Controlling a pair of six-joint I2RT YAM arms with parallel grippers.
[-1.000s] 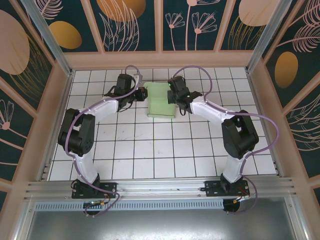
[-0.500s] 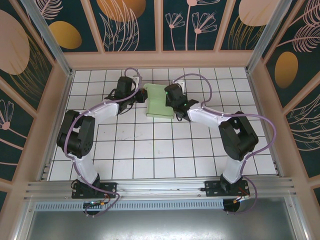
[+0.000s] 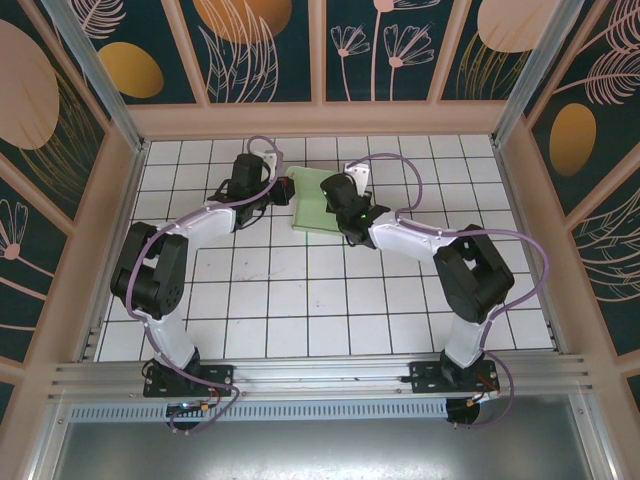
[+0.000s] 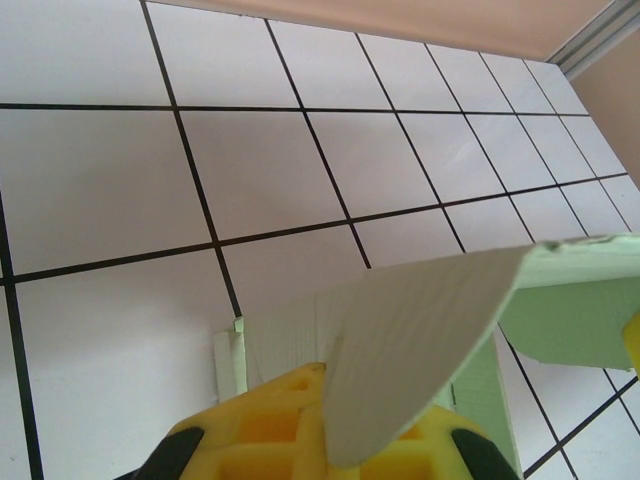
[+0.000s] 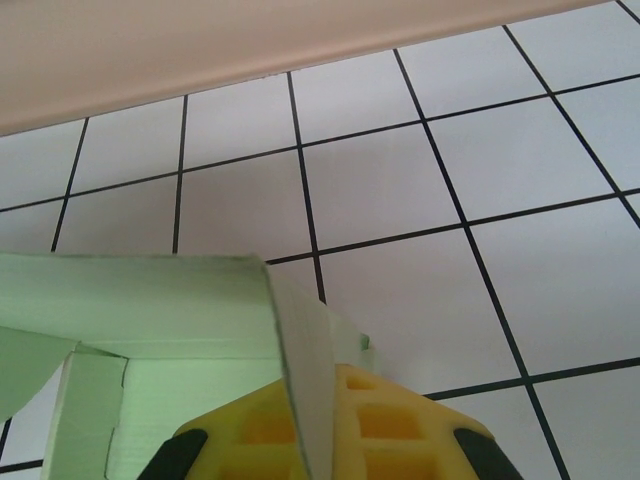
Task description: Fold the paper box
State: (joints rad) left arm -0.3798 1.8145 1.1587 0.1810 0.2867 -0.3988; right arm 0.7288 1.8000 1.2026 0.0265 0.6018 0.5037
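**Paper box [image 3: 312,212], count: one.** Pale mint-green card, partly folded. It is lying on the far half of the white tiled table [image 3: 300,300], roughly on the centre line, between the two wrists.

**Arms, count: two.** White and black. Each is reaching from its base at the near edge inward toward the box. The right arm's wrist is hanging over the right part of the card.

**Cables, count: two.** Purple, with one [image 3: 150,250] looping along the left arm and one [image 3: 540,270] along the right.

**Left gripper [image 3: 284,191], count: one.**
- In the top view it is meeting the box's left edge.
- In the left wrist view its yellow pads [image 4: 260,420] are clamping a lifted sheet of the card [image 4: 420,330].
- That sheet is rising from between the jaws and slanting up to the right.
- More green card is lying on the tiles just beyond the pads and off to the right.

**Right gripper [image 3: 338,205], count: one.**
- In the right wrist view its yellow pads [image 5: 390,420] are pinching a thin card wall seen edge-on.
- The wall is running from between the jaws up to a corner, where it is joining a long green panel [image 5: 130,290] stretching left.
- Further card is sitting beneath that panel.

**Beige wall [image 5: 150,60], count: one.** It is bordering the bare tiles beyond the box.
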